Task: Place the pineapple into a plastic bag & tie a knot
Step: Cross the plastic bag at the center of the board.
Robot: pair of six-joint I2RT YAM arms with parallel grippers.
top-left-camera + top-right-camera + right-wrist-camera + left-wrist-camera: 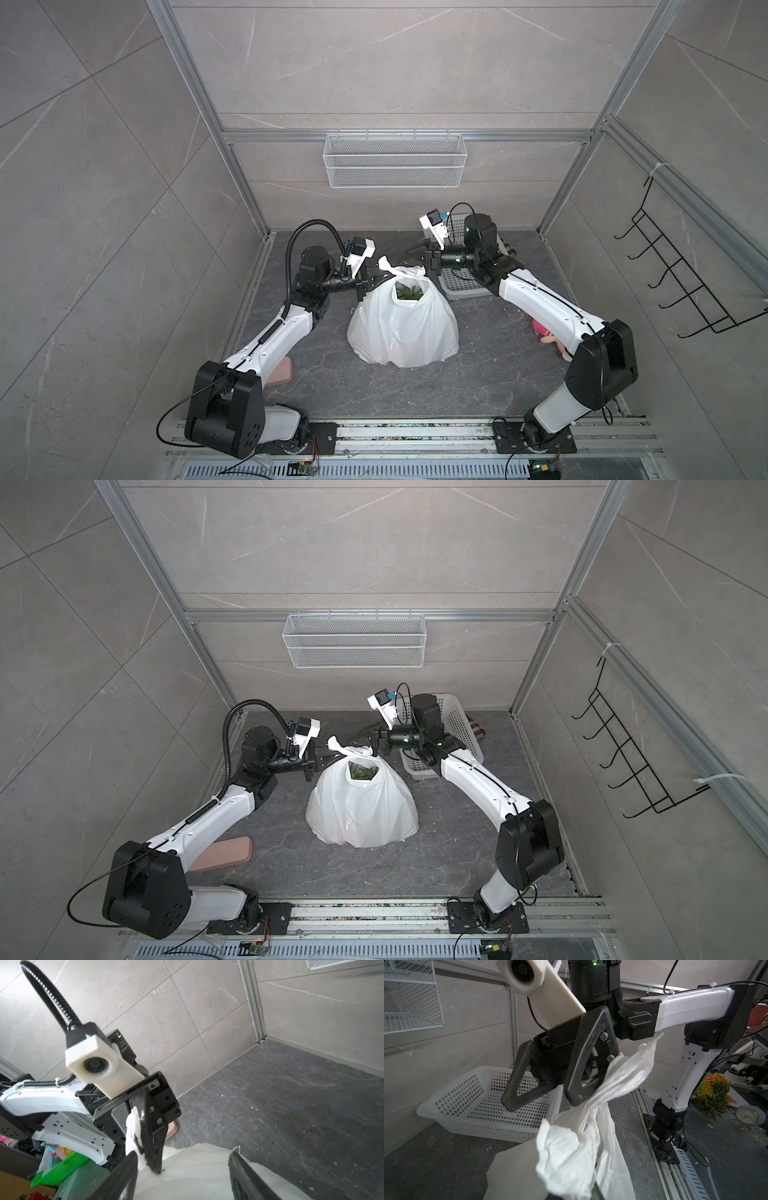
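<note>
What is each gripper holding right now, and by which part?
The left gripper is shut on one loose handle end of the plastic bag. The right gripper is open and holds nothing.

white plastic bag (403, 332) stands upright, pineapple leaves (409, 293) showing inside, its handles (401, 271) twisted together on top.
</note>
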